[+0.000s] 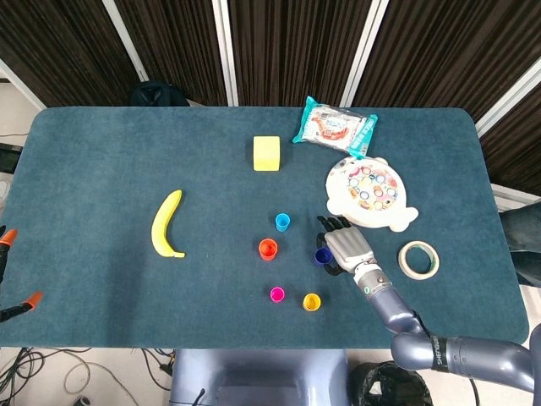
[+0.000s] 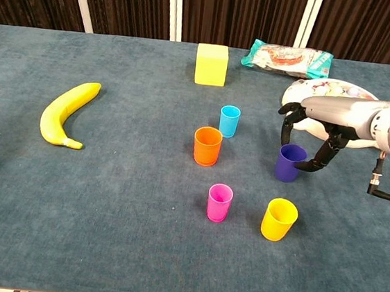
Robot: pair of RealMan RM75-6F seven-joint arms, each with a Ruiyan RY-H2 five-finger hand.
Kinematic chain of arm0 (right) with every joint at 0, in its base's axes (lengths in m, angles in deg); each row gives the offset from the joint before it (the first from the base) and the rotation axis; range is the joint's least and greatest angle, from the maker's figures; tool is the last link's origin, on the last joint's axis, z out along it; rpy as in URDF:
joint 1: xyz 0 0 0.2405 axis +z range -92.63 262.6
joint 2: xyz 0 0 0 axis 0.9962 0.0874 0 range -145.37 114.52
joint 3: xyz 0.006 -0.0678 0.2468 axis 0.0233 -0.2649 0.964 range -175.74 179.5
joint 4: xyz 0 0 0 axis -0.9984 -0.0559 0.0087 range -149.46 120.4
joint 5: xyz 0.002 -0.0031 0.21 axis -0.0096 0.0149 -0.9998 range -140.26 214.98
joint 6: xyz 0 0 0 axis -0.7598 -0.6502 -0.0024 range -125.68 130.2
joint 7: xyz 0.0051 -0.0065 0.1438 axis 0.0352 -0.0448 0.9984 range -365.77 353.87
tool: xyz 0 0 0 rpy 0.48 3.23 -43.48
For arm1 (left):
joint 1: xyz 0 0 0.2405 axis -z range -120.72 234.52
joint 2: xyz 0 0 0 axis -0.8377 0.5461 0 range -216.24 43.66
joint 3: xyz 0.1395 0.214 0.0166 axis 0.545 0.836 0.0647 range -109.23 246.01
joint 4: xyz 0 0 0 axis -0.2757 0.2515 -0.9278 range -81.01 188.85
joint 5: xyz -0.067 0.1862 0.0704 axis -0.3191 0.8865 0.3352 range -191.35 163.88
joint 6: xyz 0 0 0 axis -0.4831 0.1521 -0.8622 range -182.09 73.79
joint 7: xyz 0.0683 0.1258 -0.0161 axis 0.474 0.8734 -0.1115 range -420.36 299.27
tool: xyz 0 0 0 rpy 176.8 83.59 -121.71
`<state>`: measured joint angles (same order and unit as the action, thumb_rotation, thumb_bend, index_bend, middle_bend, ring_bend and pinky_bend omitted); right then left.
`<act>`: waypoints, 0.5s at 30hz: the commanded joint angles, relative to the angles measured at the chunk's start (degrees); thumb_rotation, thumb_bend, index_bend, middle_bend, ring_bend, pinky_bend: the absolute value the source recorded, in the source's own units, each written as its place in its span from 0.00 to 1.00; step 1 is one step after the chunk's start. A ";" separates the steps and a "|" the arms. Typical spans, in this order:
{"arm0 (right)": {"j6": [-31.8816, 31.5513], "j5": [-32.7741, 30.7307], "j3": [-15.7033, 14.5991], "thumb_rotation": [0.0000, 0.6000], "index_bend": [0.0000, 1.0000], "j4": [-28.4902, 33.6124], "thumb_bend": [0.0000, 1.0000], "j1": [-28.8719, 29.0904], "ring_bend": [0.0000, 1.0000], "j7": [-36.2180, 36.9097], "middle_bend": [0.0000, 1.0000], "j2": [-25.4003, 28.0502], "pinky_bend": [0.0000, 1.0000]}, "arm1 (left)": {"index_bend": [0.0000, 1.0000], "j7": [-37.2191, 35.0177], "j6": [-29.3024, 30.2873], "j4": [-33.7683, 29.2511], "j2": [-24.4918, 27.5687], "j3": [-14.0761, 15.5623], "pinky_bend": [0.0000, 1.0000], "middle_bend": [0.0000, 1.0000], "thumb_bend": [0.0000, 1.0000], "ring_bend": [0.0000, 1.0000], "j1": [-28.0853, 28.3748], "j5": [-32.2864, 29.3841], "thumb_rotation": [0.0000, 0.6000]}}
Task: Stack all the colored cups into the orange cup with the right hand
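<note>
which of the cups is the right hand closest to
The purple cup: the right hand has its fingers curled around the rim. The blue, orange, pink and yellow cups all stand apart from the hand.

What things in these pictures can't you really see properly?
- Left hand: only the fingers show at the left edge of the head view; outside the frame in the chest view.
- Right hand on the purple cup: in the head view the hand covers part of the cup; the chest view doesn't settle whether the fingers grip or just touch it.
- Tape roll: cut off by the right edge in the chest view.
- Snack bag: print too small to read.
</note>
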<state>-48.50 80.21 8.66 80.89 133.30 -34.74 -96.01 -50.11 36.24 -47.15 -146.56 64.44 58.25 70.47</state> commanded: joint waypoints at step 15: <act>-1.57 0.25 3.38 1.00 0.52 4.76 0.43 1.43 0.07 0.58 0.00 4.09 0.04 | 0.00 -0.38 0.26 0.05 0.09 -0.21 0.04 0.00 0.00 0.00 -0.10 -0.25 1.00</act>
<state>-50.13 80.55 11.07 84.29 134.14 -34.12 -93.24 -50.49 36.50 -47.10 -146.47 64.23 58.16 70.21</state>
